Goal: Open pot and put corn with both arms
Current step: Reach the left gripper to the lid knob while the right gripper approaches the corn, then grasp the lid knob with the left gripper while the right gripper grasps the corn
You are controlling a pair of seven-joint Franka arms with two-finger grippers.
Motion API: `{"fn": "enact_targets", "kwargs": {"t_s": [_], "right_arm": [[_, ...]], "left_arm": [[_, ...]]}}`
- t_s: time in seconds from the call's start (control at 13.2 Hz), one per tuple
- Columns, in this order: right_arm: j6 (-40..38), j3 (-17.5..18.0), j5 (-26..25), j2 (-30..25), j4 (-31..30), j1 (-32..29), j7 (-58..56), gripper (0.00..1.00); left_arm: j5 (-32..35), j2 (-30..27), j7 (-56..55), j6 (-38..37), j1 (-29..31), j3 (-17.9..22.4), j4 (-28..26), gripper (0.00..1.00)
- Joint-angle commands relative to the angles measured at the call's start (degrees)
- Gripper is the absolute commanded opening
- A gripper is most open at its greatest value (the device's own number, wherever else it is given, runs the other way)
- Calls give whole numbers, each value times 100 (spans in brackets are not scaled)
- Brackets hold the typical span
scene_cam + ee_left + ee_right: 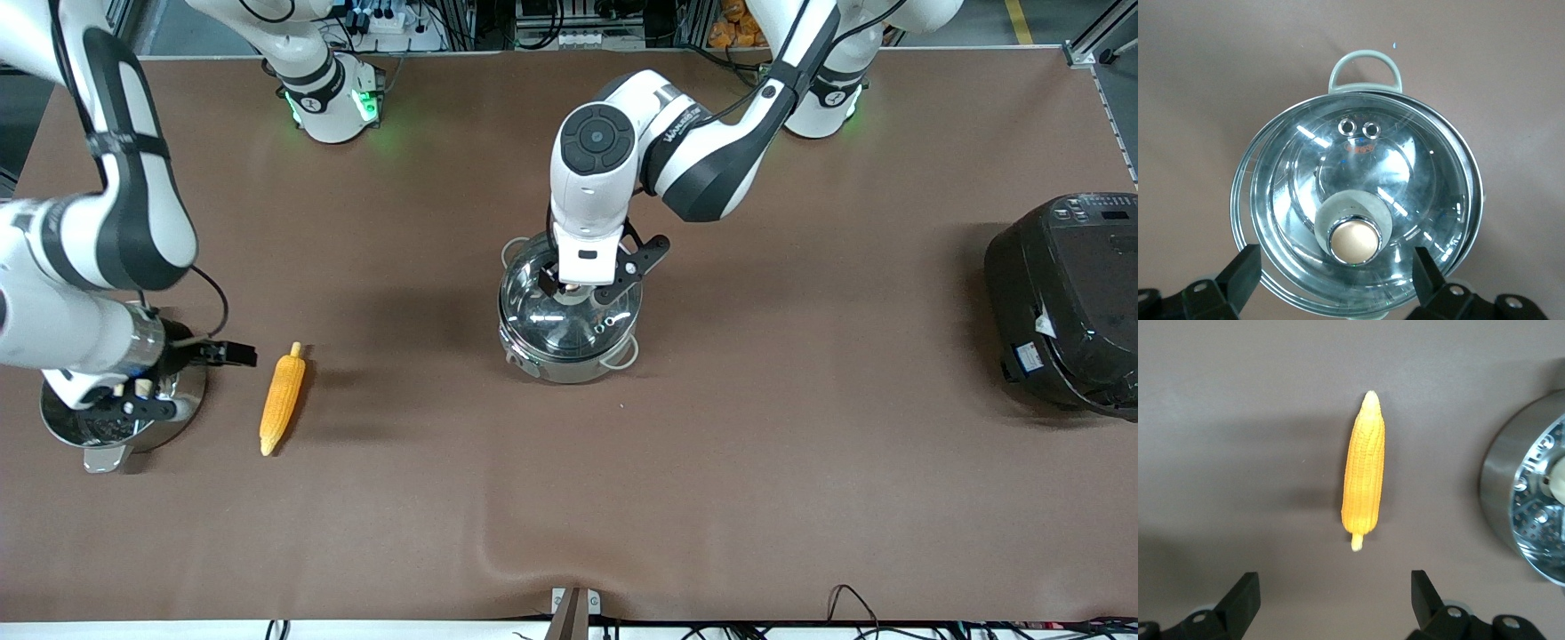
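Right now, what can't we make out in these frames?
- Pot contents: glare on the glass lid in the left wrist view; the left gripper covers the knob in the front view.
- Steamer pot: mostly covered by the right arm in the front view, cut by the edge in the right wrist view.
- Right gripper height above the table near the corn.
- Rice cooker: cropped at the front view's edge.

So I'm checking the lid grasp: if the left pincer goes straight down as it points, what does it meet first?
Most likely the tan knob of the pot's glass lid: the left pincer hangs open right over it, one finger to each side. Its height above the knob is unclear.
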Motion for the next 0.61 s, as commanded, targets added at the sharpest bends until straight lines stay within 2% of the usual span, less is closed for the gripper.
{"fn": "enact_targets", "kwargs": {"t_s": [0.0, 0.15, 0.38, 0.53], "right_arm": [[228, 0, -33, 266, -4, -10, -57, 100], [605, -8, -51, 363, -206, -28, -66, 100], [1562, -17, -244, 390, -803, -80, -66, 100], [2037, -26, -454, 599, -954, -124, -66, 100]], "left_arm": [[179, 272, -213, -88, -164, 101, 236, 100], [179, 307, -204, -88, -182, 110, 227, 100], [231, 421, -204, -88, -270, 162, 227, 100], [310, 439, -196, -80, -279, 162, 227, 99]]}}
